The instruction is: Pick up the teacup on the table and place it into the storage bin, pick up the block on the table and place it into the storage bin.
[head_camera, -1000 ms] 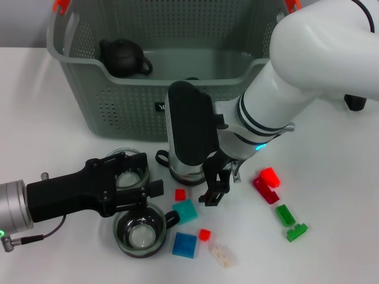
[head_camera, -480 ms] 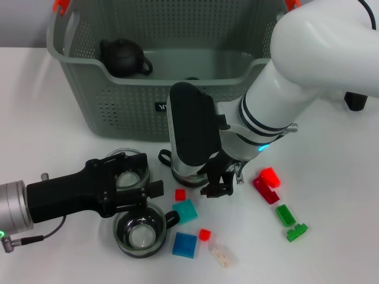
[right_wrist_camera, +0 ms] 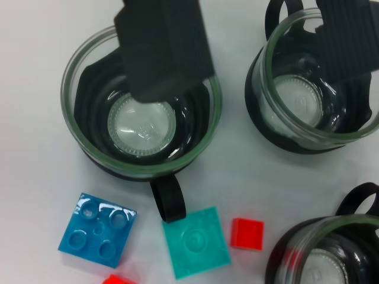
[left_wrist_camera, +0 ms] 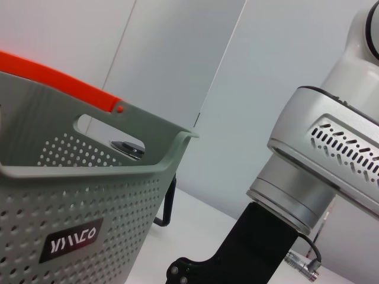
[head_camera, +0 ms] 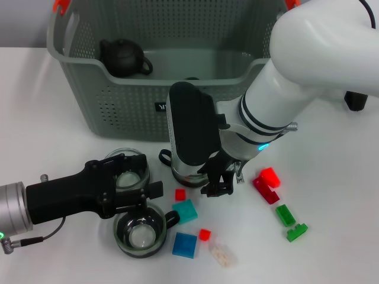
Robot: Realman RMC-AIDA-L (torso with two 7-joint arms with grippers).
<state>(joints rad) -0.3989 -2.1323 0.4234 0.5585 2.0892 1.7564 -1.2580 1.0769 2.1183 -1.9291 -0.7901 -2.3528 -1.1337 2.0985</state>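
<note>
While the left gripper [head_camera: 127,189], jaws spread, straddles a teacup [head_camera: 125,171] before the storage bin [head_camera: 77,65], we centre before clamping; the right gripper's [head_camera: 218,182] jaw state we cannot tell.

grey-green perforated storage bin [head_camera: 118,100] (orange-red handle tips), black teapot [head_camera: 123,57], teal block [head_camera: 186,211], blue block [head_camera: 185,244].

right gripper [head_camera: 217,184] still low, jaw state unclear

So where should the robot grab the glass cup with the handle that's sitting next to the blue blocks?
Probably by the rim, from straight above. The teacup stands upright with its mouth open upward, so one finger could slip inside and one outside the wall. Its black handle points at the teal block, so grip the side away from it.
</note>
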